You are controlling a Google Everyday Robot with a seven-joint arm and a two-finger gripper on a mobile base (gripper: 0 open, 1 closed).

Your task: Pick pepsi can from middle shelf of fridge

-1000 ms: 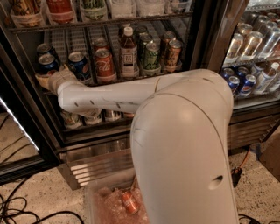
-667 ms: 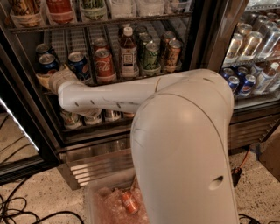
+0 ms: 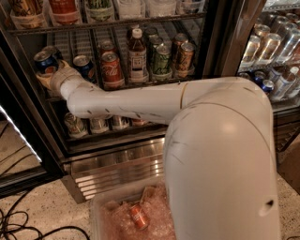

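The white arm is filling the foreground, its bulky elbow sitting below and right of the bottle. Below the bottle, at the bottom edge, one clear tub is holding crinkled pale stuff and one orange can. Dark cables are lying on the floor far down and left of the bottle.

Beyond the tub, the fridge is showing its ribbed steel base. On the rack below the bottle, four cans are peeking out under the forearm.

The forearm is reaching left across the middle shelf, the one carrying the bottle. The gripper is sitting at that shelf's left end, well left of the bottle and closed on the pepsi can. The pepsi can is tilting as the leftmost item. A second blue can is standing between it and the bottle. Just left of the bottle two red cans are standing one behind the other. Just right of it are one green can and one brownish can, with dim cans behind.

Above the bottle, about six containers are lining the top rack, cut off by the edge. Far right of the bottle, behind another glass door, many silver and blue cans are crowding together, too many to count.
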